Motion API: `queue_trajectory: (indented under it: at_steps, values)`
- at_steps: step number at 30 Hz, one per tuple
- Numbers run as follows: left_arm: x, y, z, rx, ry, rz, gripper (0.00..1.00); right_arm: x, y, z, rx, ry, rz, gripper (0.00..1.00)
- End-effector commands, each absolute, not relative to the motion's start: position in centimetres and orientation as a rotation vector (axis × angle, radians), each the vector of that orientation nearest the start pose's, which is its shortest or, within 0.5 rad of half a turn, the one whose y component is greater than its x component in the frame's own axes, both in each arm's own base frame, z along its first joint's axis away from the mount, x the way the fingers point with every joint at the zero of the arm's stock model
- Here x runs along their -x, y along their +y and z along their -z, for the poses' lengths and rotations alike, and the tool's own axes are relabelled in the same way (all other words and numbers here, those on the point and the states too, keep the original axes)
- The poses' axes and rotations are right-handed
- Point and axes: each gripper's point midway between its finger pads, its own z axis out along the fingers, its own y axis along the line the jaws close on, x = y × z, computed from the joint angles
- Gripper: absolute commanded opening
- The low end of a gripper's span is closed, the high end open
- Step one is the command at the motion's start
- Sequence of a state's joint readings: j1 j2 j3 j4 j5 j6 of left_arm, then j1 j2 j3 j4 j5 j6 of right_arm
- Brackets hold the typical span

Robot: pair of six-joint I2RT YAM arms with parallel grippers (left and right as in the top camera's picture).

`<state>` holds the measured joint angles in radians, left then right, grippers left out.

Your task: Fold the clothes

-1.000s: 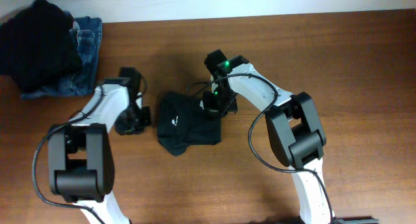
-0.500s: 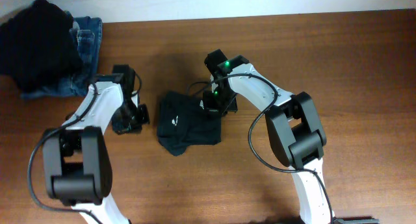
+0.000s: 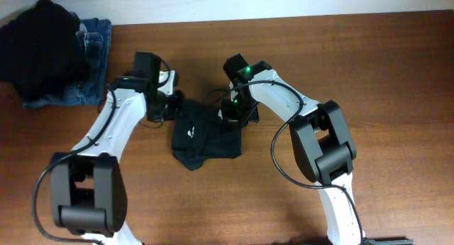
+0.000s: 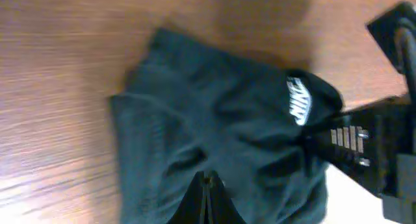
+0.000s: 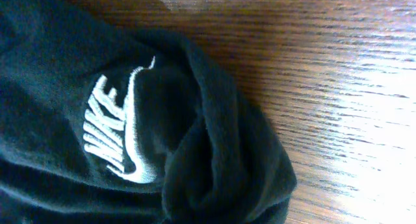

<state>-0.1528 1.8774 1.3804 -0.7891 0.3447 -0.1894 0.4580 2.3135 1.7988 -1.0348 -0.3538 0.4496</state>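
A black Nike garment lies crumpled in the middle of the wooden table. My left gripper is at its upper left edge; in the left wrist view its fingers are pressed together, hovering over the dark cloth. My right gripper is on the garment's upper right corner. In the right wrist view a bunched fold of the cloth rises over the jaws and hides them, beside the white logo.
A pile of dark clothes on folded blue jeans sits at the table's back left corner. The right arm's black wrist shows at the right of the left wrist view. Bare wood lies to the right.
My left arm has swung up and to the right, from the table left of the garment to its upper left edge. The right arm and the garment have not moved.
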Motion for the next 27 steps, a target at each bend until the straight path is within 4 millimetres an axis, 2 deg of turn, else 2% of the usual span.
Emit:
queue_trajectory:
  at_steps: [1,4,8,13,20,27]
  values:
    - [-39.2,-14.5,-6.2,-0.085,2.888,0.727,0.01,-37.7,23.1,0.6,-0.021,3.235,-0.406,0.04]
    - [-38.7,-15.3,-5.0,-0.086,2.923,0.791,0.01,-37.7,23.1,0.6,-0.022,3.237,-0.405,0.04]
    - [-38.0,-15.2,-3.1,-0.061,2.985,0.797,0.01,-37.7,23.1,0.6,-0.021,3.238,-0.404,0.04]
    - [-37.9,-13.4,-1.8,0.002,3.039,0.632,0.01,-37.7,23.1,0.6,-0.011,3.237,-0.405,0.04]
    - [-37.1,-12.2,-1.3,0.016,3.089,0.531,0.01,-37.7,23.1,0.6,-0.011,3.236,-0.405,0.04]
    - [-37.2,-11.3,-0.6,0.022,3.101,0.446,0.02,-37.7,23.1,0.6,-0.011,3.236,-0.405,0.04]
